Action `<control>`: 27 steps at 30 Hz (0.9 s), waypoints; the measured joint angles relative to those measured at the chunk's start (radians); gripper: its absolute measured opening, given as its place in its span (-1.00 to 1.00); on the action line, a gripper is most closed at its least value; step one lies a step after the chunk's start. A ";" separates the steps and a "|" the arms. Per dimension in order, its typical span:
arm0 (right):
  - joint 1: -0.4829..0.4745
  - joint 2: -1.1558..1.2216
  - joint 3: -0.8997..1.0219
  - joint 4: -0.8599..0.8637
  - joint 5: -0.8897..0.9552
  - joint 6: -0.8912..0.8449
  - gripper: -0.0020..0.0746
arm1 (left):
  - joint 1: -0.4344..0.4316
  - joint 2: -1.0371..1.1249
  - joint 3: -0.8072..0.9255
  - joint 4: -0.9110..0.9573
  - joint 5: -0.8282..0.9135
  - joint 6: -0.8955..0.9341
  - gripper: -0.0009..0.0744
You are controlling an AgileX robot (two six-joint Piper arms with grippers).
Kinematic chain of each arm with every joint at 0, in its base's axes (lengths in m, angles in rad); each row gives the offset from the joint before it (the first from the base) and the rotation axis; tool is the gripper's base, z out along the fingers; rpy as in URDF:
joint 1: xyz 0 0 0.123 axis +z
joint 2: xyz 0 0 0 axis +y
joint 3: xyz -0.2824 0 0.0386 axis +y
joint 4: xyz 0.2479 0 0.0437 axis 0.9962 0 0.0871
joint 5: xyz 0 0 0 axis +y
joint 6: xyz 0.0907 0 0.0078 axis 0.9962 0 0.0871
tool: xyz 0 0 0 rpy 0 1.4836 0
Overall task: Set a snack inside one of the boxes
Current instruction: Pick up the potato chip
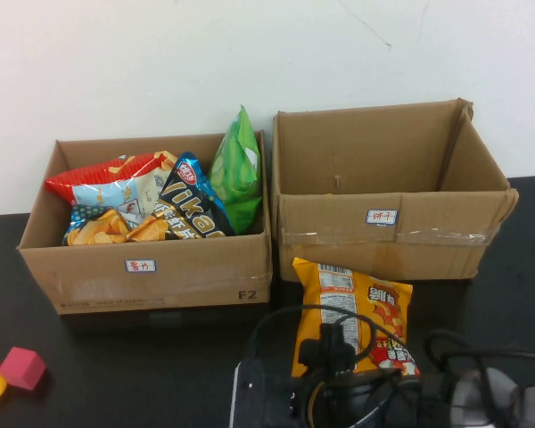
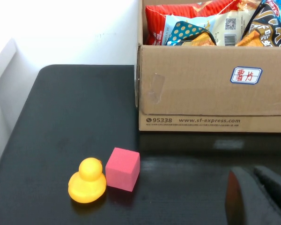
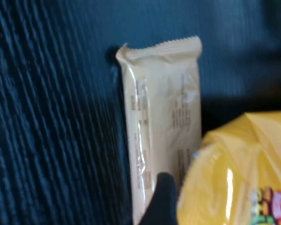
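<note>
An orange-yellow chip bag (image 1: 361, 312) hangs upright in front of the right cardboard box (image 1: 388, 234), whose inside shows no snacks. My right gripper (image 1: 333, 349) is shut on the bag's lower edge. In the right wrist view the bag (image 3: 243, 173) fills the space at my right gripper (image 3: 192, 204), and one black fingertip (image 3: 163, 199) shows beside it. A beige snack packet (image 3: 161, 117) lies flat on the black table below. The left box (image 1: 147, 267) holds several snack bags (image 1: 152, 201). My left gripper (image 2: 257, 197) is shut and empty, low over the table in front of the left box (image 2: 210, 84).
A yellow rubber duck (image 2: 86, 180) and a pink cube (image 2: 123, 168) lie on the black table at the front left, also in the high view (image 1: 22, 367). A white wall stands behind both boxes. Cables and my right arm (image 1: 357, 397) fill the front middle.
</note>
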 joint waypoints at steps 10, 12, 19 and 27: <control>-0.087 0.079 -0.011 -0.135 0.028 -0.007 0.61 | 0.000 0.000 0.000 0.000 0.000 0.000 -0.98; -0.115 0.079 -0.029 -0.154 0.042 0.004 0.59 | 0.000 0.000 0.000 0.000 0.000 -0.002 -0.98; -0.170 0.083 -0.085 -0.226 0.052 0.088 0.46 | 0.000 0.000 0.000 0.002 0.002 -0.008 -0.98; -0.197 0.109 -0.089 -0.184 0.062 0.145 -0.61 | 0.000 0.000 0.000 0.002 0.002 -0.010 -0.98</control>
